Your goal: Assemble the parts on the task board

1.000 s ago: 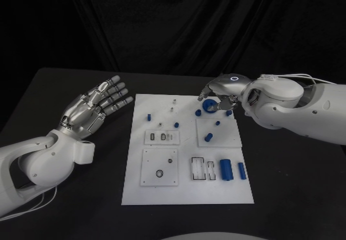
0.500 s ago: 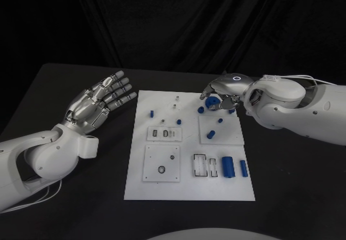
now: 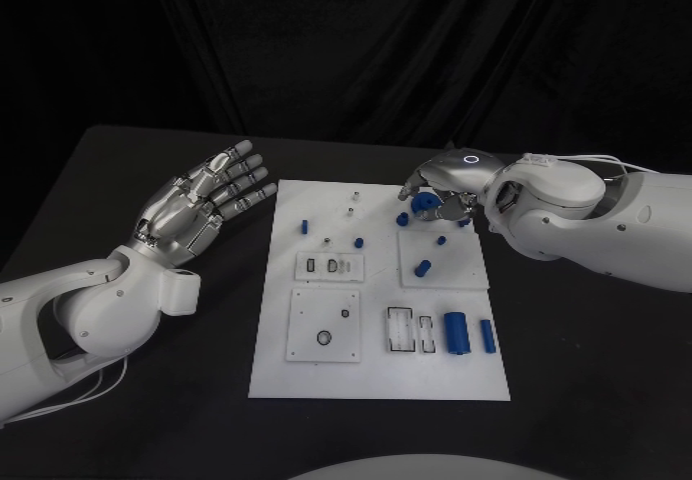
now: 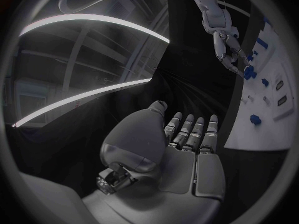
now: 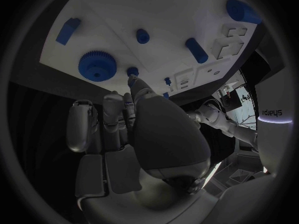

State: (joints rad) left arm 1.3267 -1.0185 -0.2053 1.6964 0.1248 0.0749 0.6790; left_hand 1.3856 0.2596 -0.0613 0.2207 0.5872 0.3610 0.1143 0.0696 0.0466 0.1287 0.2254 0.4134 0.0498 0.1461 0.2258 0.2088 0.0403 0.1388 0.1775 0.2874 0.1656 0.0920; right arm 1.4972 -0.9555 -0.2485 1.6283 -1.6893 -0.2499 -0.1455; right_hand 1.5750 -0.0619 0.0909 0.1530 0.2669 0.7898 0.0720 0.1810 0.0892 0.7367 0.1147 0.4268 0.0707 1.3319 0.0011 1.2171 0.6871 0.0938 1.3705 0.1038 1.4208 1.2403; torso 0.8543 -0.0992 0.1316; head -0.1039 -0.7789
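One toothed gear (image 5: 96,64), right hand (image 3: 440,190) above

This is a robotics lab or test cell, staged for recording. A black desk (image 3: 577,380) stands before a black curtain (image 3: 346,70) that closes off the far side. On the desk lies a white task board (image 3: 378,375) with cut-out slots and small blue parts, a bench fixture rather than household ware. The left wrist view shows curved ceiling light strips (image 4: 93,20) and bare structural framing overhead.
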